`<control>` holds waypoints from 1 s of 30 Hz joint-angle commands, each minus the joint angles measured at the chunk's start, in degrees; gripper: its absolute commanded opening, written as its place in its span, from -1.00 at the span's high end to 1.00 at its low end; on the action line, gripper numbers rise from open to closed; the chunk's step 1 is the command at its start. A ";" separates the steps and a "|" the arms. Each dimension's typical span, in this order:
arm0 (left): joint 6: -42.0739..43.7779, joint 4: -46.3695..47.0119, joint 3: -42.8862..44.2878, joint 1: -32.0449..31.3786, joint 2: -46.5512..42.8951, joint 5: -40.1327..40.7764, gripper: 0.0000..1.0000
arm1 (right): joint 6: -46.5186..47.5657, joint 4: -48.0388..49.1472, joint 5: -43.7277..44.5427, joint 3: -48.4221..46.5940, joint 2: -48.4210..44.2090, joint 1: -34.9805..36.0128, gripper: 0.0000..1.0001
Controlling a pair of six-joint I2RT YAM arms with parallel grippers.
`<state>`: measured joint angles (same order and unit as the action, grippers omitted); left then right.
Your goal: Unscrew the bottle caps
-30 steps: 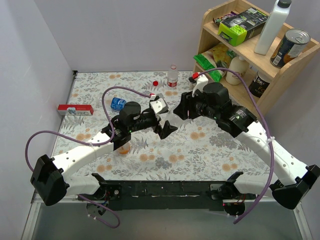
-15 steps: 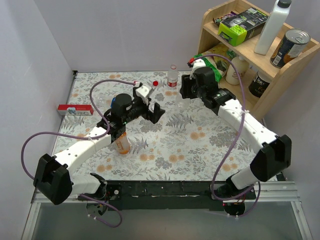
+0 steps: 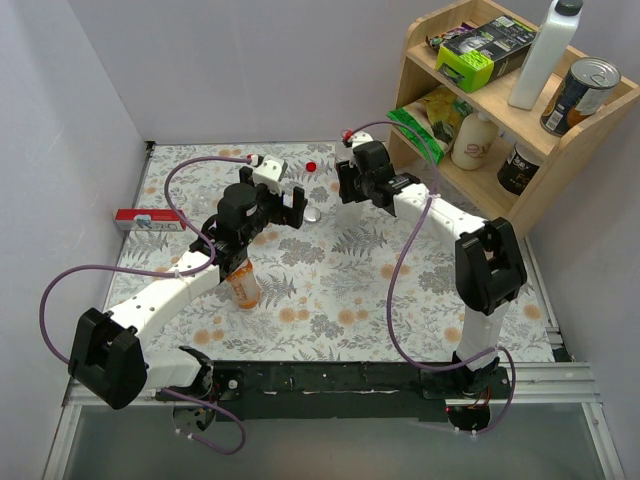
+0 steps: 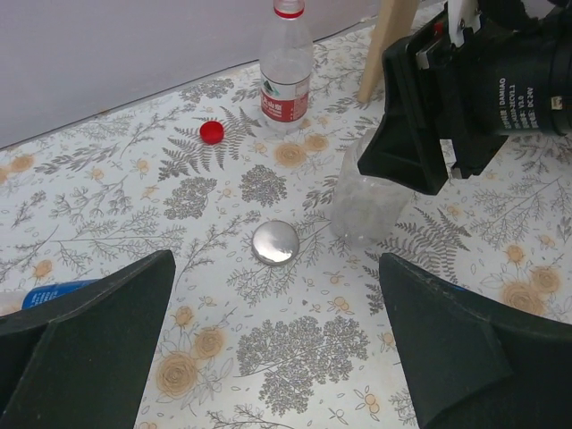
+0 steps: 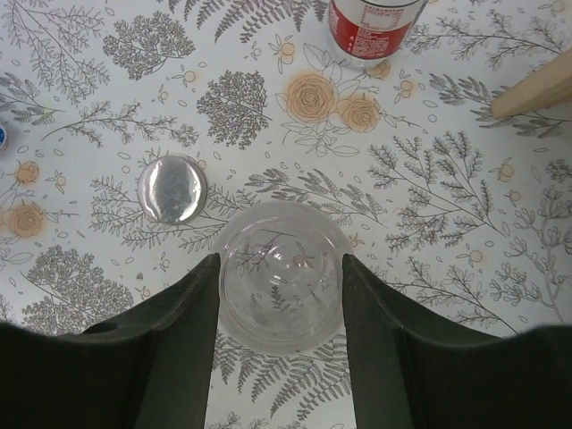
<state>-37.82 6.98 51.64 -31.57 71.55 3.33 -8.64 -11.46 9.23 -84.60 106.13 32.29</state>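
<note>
Right wrist view, looking straight down: the right claw (image 5: 280,264) pinches the squat clear bottle (image 5: 281,290), one dark finger against its side at 9 o'clock and the other at 3 o'clock. The bottle is held just above the flowered table (image 5: 465,232) with its mouth open. Its silver cap (image 5: 172,189) lies flat on the table at 10 o'clock from it, near but not touching. At 12 o'clock, well apart, is the foot of the red-labelled bottle (image 5: 371,25).

Left wrist view: the left claw (image 4: 275,279) is spread wide and holds nothing, its fingers (image 4: 89,344) filling the two lower corners. The silver cap lies just ahead of it. At 11 o'clock from that cap the red cap (image 4: 212,132) lies loose on the table. The red-labelled bottle stands upright near it, at 2 o'clock, with only a red ring round its neck. The blue-labelled bottle (image 4: 52,293) lies at 9 o'clock, mostly hidden by a finger, so its cap cannot be seen.

Top external view: the orange bottle (image 3: 243,290) stands at 7 o'clock from the silver cap, its top under the left arm (image 3: 170,295). A red box (image 3: 150,220) lies at 9 o'clock, and a wooden shelf (image 3: 590,130) stands at 2 o'clock.
</note>
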 commanded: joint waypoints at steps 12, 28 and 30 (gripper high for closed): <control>2.14 1.63 0.92 -1.21 -1.85 3.00 -0.96 | 2.31 9.62 3.51 -1.45 2.86 1.19 0.87; -1.90 0.22 2.94 -1.56 -3.61 -2.44 -0.96 | 1.17 5.32 2.02 -5.04 2.77 1.19 -0.64; -2.43 0.22 3.12 -1.56 -3.78 -3.24 -0.96 | 1.09 4.09 1.93 -6.89 3.21 1.19 -0.74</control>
<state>-38.44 7.31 52.03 -32.86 70.39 3.33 -7.49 -7.03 11.62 -86.37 110.00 33.41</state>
